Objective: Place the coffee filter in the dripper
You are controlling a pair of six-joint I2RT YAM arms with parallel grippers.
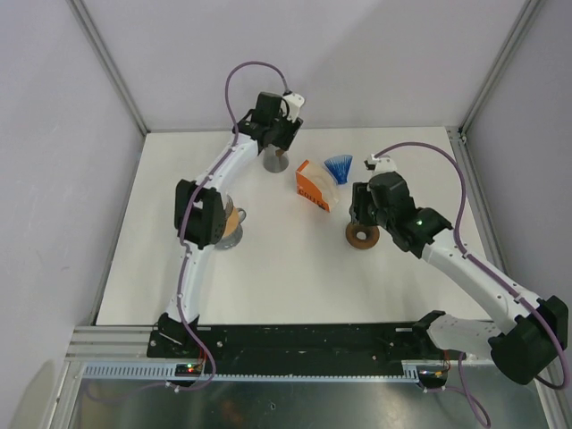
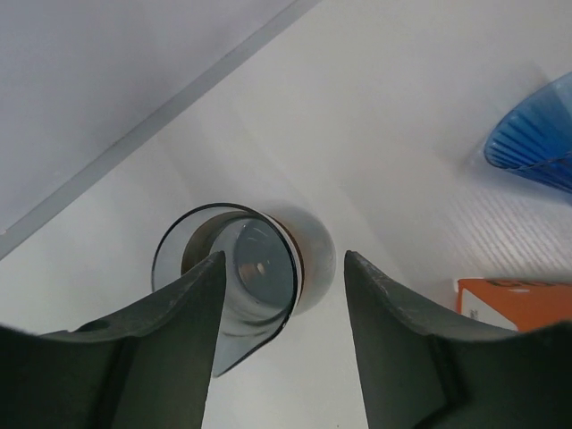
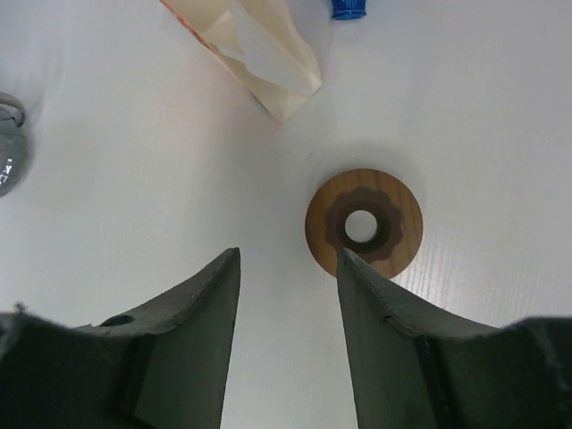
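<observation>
Toward the back, our left gripper point(image 2: 284, 259) hangs over a clear glass point(image 2: 250, 259) on the counter point(image 1: 286, 286), jaws apart, gripping nothing. Mid-counter, the coffee filter point(image 3: 268, 63) pokes from an orange box point(image 1: 313, 186), the blue dripper point(image 1: 339, 168) just beside it. Our right gripper point(image 3: 288, 255), jaws apart and empty, hovers by a wooden ring point(image 3: 364, 223).

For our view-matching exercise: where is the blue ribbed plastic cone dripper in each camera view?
Top external: the blue ribbed plastic cone dripper sits just right of centre, upper half.
Left wrist: right edge, upper half.
Right wrist: top edge, only a sliver.
Shared landmark: the orange-and-cream cardboard carton beside it.
</observation>
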